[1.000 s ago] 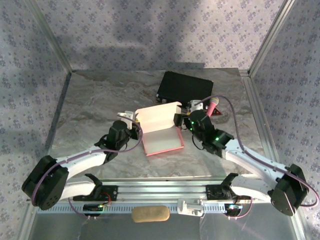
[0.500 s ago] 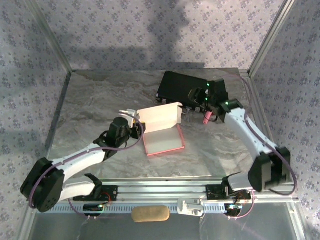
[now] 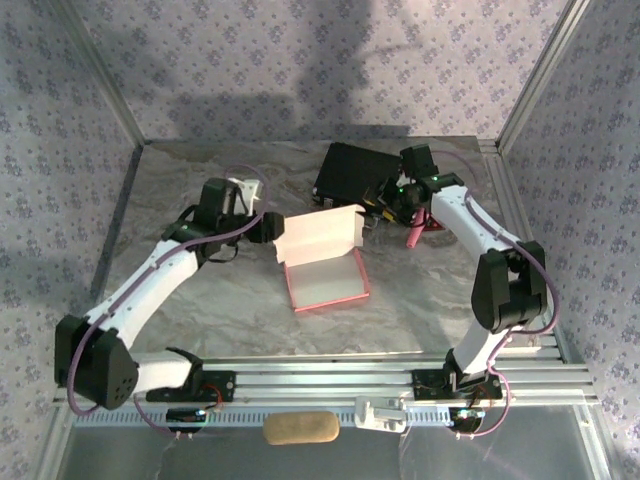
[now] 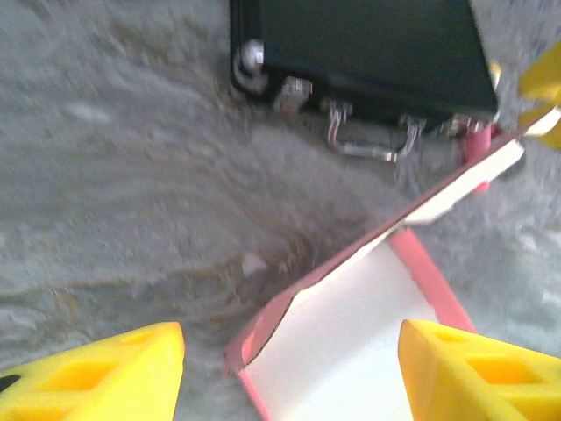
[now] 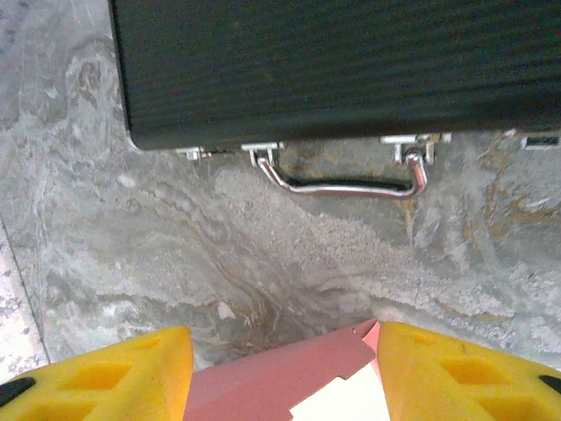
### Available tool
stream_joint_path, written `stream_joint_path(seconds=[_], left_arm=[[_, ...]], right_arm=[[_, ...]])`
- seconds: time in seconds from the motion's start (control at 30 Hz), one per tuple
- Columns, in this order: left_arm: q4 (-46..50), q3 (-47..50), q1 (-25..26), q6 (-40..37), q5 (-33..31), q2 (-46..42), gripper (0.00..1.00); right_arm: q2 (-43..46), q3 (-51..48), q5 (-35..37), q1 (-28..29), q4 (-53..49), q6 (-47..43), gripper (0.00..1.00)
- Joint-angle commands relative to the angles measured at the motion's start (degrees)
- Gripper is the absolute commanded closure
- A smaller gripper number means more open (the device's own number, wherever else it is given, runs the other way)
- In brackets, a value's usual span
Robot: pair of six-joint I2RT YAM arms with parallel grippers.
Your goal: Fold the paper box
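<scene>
On the left side of the marbled table, the left gripper has just let go. A second ago it was clamped at the left end of the raised lid. Now its yellow fingers stand wide apart in the left wrist view, with the lid's corner in the gap between them and pinched by neither. The arm has also drawn back and up towards the far left.

At the table's middle sits the paper box. Its shallow salmon-pink tray lies flat and its lid stands upright along the far edge, just where it stood before (so the crease seems to hold with no grip on it).

Further right, the right gripper has come down beside the lid's right end, and its elbow is now lifted high. It hangs near the front of the black hard case, whose latches and handle show clearly from the right wrist. Its fingers are spread. A pink corner of the card lies between them at the frame's lower edge, though I cannot tell whether they touch it, as it sits so low in view. The small pink microphone lies just beyond.

I judge that one fold is set and released. The lid is not yet brought down, so closing the box is probably what remains.
</scene>
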State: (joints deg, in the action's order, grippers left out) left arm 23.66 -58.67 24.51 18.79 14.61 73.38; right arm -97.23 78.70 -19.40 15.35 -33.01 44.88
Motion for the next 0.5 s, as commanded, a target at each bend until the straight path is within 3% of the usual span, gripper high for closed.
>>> stream_joint_path(seconds=[0.0, 0.13, 0.3, 0.47], left_arm=[[5.54, -1.28, -0.26, -1.54, 5.08, 2.68, 0.31], [3.91, -1.35, 0.04, -0.93, 7.76, 4.56, 0.30], [1.94, 1.52, 1.13, -2.52, 6.61, 2.20, 0.31], [4.69, 1.52, 2.26, -8.95, 2.41, 2.45, 0.33]], right_arm=[[-1.44, 1.13, -4.54, -0.37, -2.47, 2.27, 0.40], [-2.28, 0.45, -7.15, -0.61, -1.65, 3.98, 0.40], [-1.96, -1.53, -8.90, -0.68, 1.08, 5.33, 0.41], [-2.28, -3.34, -9.85, -1.79, 2.34, 3.39, 0.44]])
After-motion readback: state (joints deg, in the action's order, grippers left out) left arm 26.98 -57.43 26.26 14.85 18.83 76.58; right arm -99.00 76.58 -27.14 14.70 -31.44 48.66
